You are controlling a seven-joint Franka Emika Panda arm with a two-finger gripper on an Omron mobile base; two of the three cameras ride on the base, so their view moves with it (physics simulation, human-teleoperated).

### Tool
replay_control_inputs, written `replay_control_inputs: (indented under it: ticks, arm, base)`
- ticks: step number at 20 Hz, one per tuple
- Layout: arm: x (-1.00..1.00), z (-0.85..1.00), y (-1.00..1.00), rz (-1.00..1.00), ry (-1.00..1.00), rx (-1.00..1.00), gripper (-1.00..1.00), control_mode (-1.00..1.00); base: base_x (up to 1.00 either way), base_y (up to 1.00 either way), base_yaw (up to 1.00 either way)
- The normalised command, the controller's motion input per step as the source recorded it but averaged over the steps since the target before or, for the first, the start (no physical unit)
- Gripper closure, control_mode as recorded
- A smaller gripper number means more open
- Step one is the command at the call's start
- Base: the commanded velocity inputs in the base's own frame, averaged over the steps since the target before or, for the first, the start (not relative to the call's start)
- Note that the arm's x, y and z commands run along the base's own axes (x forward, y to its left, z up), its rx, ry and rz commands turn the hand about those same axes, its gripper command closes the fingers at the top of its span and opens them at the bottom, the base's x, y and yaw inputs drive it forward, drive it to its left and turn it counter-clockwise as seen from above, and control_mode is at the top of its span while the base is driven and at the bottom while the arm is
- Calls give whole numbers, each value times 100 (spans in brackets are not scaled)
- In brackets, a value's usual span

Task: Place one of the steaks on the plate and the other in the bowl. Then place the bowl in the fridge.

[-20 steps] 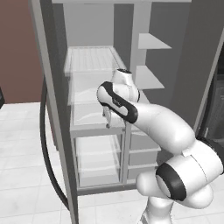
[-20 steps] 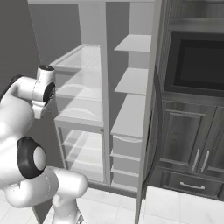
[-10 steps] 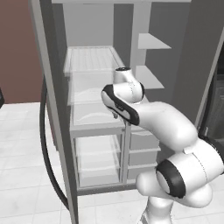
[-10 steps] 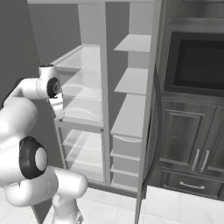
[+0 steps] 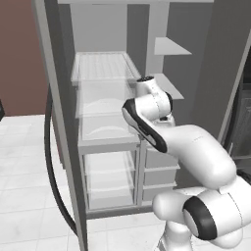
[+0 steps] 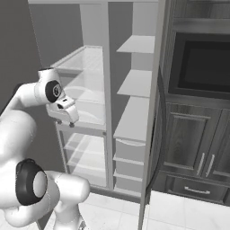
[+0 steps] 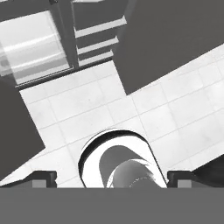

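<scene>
Fridge point(image 6: 134, 90), the tall grey two-door cabinet, stands open ahead of us, pale shelves bare; our jaws are spread wide, holding nothing, pointing down at the white tiled floor point(image 7: 87, 109).

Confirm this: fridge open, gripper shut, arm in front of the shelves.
Wrong on the gripper: it is open, its fingertips far apart in the hand view. The fridge is open, and the arm is in front of its shelves.
</scene>
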Motion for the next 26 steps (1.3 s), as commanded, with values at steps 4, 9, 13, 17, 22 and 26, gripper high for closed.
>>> replay_control_inputs:
  ticks: [4, 9, 13, 17, 22, 26]
  arm:
    - [-17, 0, -30, 4, 16, 13, -100, -100]
    - [-79, 3, -4, 11, 0, 5, -100, -100]
    - [-53, 6, 12, 24, 1, 7, -100, -100]
    - [-32, -3, -10, 13, -13, -4, -100, -100]
    - [0, -2, -5, 1, 0, 0, -100, -100]
    - [0, 0, 0, 0, 0, 0, -100, 100]
  base:
    - [0, 0, 0]
    - [0, 0, 0]
    - [0, 0, 0]
    - [0, 0, 0]
    - [0, 0, 0]
    - [-5, 1, 0]
